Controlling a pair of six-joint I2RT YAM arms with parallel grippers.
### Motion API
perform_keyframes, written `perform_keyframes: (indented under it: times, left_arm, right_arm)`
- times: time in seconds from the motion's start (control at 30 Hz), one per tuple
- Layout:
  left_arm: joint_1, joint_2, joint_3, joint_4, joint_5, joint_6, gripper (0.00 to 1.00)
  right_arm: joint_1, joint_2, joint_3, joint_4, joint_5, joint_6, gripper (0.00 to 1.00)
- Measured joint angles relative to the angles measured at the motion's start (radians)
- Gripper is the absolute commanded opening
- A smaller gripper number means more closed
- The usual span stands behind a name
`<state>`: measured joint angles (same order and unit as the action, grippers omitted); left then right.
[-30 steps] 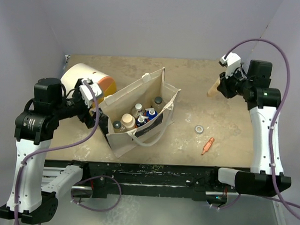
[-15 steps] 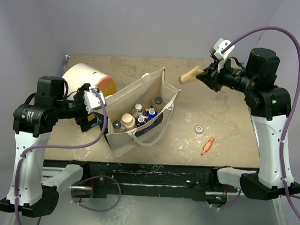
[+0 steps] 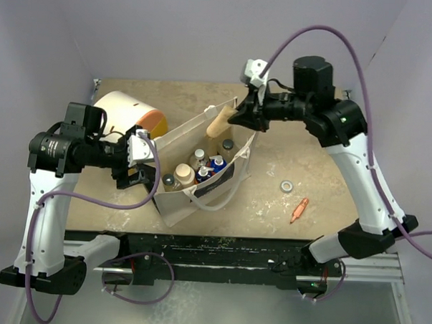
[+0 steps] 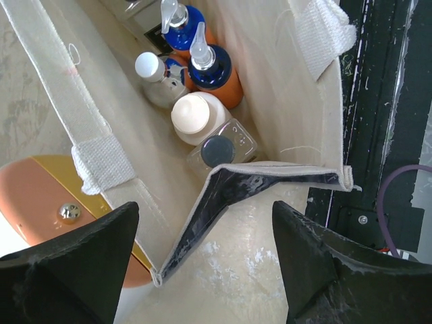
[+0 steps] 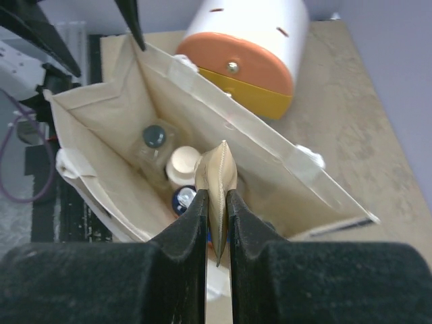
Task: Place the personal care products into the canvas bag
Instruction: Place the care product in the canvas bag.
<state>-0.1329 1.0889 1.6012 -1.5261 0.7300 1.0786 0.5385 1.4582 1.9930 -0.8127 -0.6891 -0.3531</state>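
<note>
The cream canvas bag (image 3: pixel 200 197) stands open mid-table. In it are a white bottle with a tan cap (image 4: pixel 196 115), two orange bottles with blue tops (image 4: pixel 209 67) and a clear bottle with a black cap (image 4: pixel 217 150). My right gripper (image 3: pixel 237 118) (image 5: pixel 216 192) hangs over the bag's mouth, shut on a beige tapered tube (image 3: pixel 219 123) (image 5: pixel 217 169) that points down into it. My left gripper (image 3: pixel 139 169) (image 4: pixel 204 204) stands open at the bag's left end. The folded end wall (image 4: pixel 223 196) lies between its fingers, touching neither.
A big white drum with an orange end (image 3: pixel 123 112) (image 5: pixel 250 47) lies just behind the bag's left side. A small grey ring (image 3: pixel 287 186) and an orange pen-like stick (image 3: pixel 299 209) lie on the table right of the bag. A black rail (image 3: pixel 226 248) runs along the front edge.
My right arm has swung left from the far right of the table, carrying the beige tube to above the bag. My left gripper has shifted slightly toward the front at the bag's end.
</note>
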Motion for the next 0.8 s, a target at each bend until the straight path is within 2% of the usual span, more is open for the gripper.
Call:
perform_keyframes:
  times: [0.27,0.47,0.67,0.8]
  left_arm:
    - [0.0,0.027,-0.006,-0.01,0.051,0.097,0.72]
    - [0.0,0.042,-0.036,-0.01,0.068,0.146,0.52]
    - [0.0,0.027,-0.072,-0.013,0.083,0.173,0.43]
    - [0.0,0.011,-0.074,-0.014,0.081,0.183,0.3]
  right_arm:
    - [0.124,0.088,-0.023,0.108,-0.064,0.056,0.0]
    - [0.196,0.127,-0.1,0.235,-0.09,0.12,0.0]
    - [0.255,0.21,-0.148,0.347,-0.1,0.176,0.0]
    - [0.284,0.246,-0.196,0.42,-0.114,0.211,0.0]
